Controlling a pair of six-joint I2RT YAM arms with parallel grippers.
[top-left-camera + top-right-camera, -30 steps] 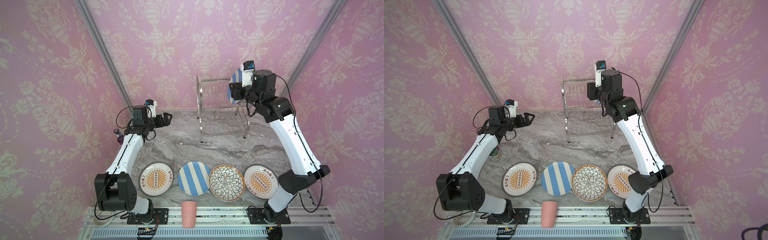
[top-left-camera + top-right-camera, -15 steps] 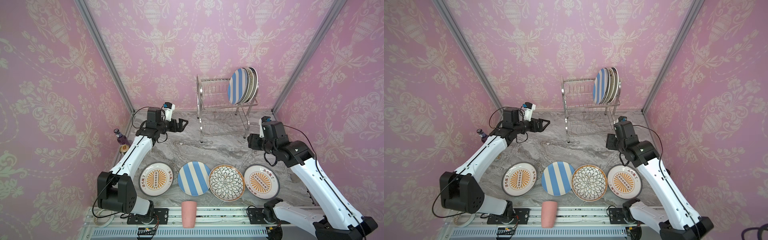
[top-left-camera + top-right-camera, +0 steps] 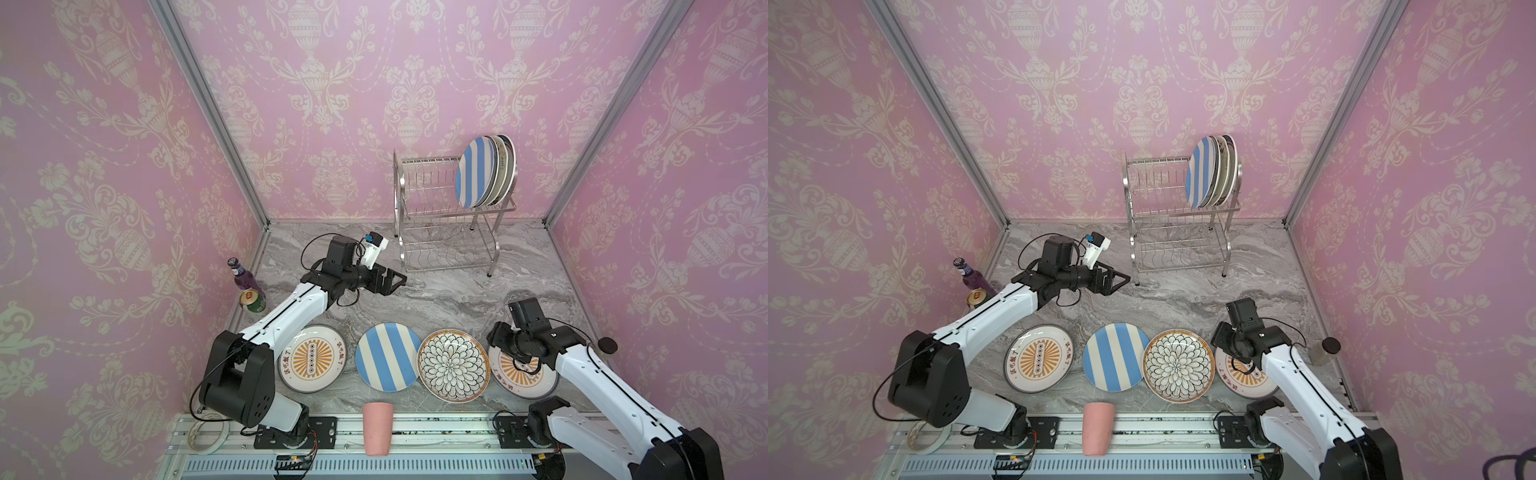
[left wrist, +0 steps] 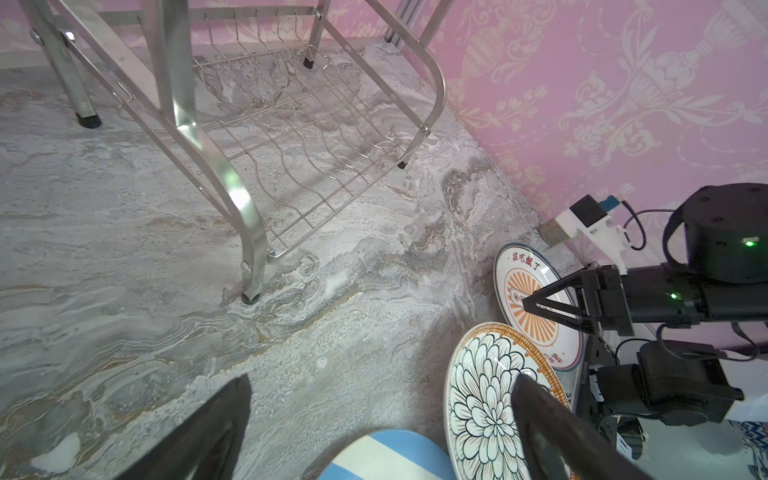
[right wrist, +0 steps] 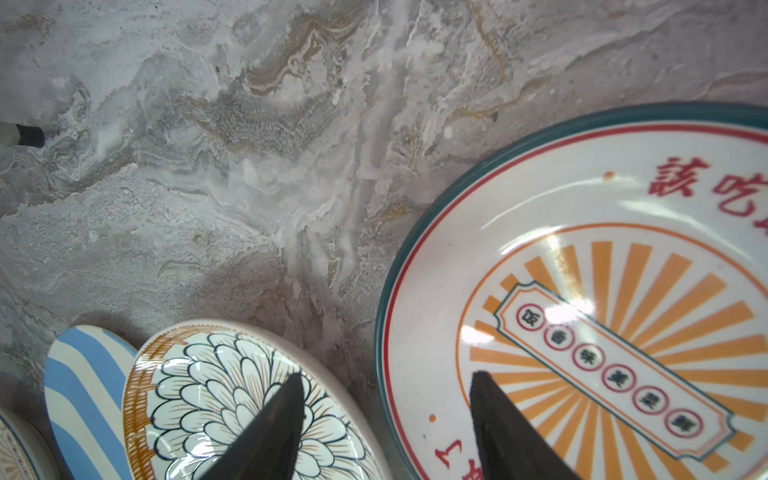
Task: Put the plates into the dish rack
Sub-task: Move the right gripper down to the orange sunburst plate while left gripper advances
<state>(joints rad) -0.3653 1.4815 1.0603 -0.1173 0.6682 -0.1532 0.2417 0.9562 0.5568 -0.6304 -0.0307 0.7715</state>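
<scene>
The silver dish rack (image 3: 449, 216) (image 3: 1179, 220) stands at the back, with several plates upright at the right end of its top tier, a blue-white striped plate (image 3: 476, 172) in front. Flat along the table's front lie an orange-sunburst plate (image 3: 312, 358), a striped plate (image 3: 387, 356), a black-white petal plate (image 3: 453, 365) and another sunburst plate (image 3: 523, 376). My right gripper (image 5: 386, 376) (image 3: 496, 347) hangs open and empty just above that plate's left rim (image 5: 388, 291), one finger over the petal plate (image 5: 232, 395). My left gripper (image 3: 392, 281) (image 4: 382, 380) is open and empty near the rack's front-left foot (image 4: 251, 297).
A purple bottle (image 3: 240, 274) and a green can (image 3: 252, 300) stand by the left wall. A pink cup (image 3: 377, 428) sits on the front rail, a tape roll (image 3: 208, 432) to its left. A dark-capped jar (image 3: 1323, 353) stands at the right edge.
My right arm has come down from the rack's top tier to the right sunburst plate, leaving the striped plate in the rack. My left arm has reached right, toward the rack's foot.
</scene>
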